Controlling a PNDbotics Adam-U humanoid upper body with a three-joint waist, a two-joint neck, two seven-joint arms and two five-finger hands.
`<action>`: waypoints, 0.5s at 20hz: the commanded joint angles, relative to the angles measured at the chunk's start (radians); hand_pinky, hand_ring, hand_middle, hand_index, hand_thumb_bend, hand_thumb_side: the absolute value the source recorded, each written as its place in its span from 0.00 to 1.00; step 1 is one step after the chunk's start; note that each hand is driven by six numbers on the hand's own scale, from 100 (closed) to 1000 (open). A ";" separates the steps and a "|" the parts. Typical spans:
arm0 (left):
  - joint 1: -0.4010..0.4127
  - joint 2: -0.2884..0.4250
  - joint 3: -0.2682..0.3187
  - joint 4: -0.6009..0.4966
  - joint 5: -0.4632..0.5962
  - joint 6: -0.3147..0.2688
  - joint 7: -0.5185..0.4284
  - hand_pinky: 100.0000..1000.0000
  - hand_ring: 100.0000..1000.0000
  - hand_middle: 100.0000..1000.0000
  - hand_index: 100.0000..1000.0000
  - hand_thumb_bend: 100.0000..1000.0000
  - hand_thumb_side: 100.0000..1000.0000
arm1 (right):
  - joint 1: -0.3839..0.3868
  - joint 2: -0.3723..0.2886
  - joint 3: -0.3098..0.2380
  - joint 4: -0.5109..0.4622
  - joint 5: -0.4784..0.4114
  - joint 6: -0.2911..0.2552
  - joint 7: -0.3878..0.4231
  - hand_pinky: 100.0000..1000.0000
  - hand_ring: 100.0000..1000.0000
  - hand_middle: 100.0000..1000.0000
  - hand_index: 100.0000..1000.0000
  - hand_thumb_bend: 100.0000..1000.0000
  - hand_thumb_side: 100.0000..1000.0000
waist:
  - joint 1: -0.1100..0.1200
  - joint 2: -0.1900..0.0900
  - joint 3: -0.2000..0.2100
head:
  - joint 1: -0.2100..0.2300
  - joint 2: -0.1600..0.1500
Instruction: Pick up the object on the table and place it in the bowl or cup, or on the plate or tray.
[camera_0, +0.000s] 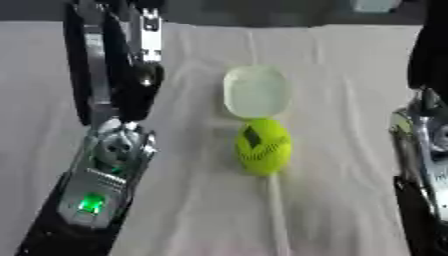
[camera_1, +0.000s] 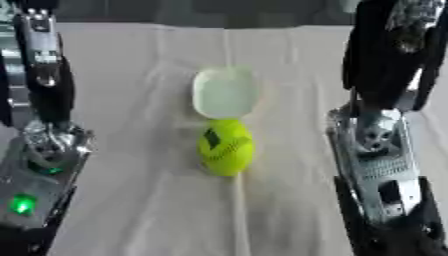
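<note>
Yellow-green ball (camera_0: 262, 146) was seen mid-table on white cloth (camera_0: 350, 190), touching pale dish (camera_0: 255, 92) at its 12 o'clock. Left hand (camera_0: 131, 75) at 10 o'clock, right hand (camera_1: 394, 55) at 2 o'clock; finger spread could not be told. Ball judged light, round, roll-prone; best clasped across its widest part.

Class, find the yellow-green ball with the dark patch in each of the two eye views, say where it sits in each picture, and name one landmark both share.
Left eye view: the yellow-green ball sits just right of centre, on the white cloth.
Right eye view: the same ball sits at centre.
Shared landmark: the pale translucent oval dish, directly behind the ball in both views and about touching it.
</note>
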 joint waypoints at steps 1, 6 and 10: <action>-0.001 0.013 0.022 -0.011 -0.015 0.006 -0.023 0.77 0.71 0.96 0.86 0.11 0.97 | -0.005 -0.011 -0.010 -0.012 0.006 -0.002 -0.008 0.51 0.82 0.81 0.85 0.00 0.93 | 0.001 -0.024 0.004 | -0.001 0.000; 0.006 0.018 0.043 -0.011 -0.023 0.003 -0.057 0.77 0.71 0.96 0.86 0.12 0.98 | 0.000 -0.011 -0.013 -0.011 0.007 -0.002 -0.011 0.51 0.82 0.81 0.85 0.00 0.93 | 0.000 -0.028 0.006 | 0.002 0.003; 0.009 0.018 0.043 -0.011 -0.018 0.003 -0.069 0.75 0.68 0.94 0.86 0.14 0.96 | 0.002 -0.013 -0.014 -0.008 0.009 -0.002 -0.011 0.51 0.82 0.81 0.85 0.00 0.94 | -0.002 -0.032 0.005 | 0.008 0.010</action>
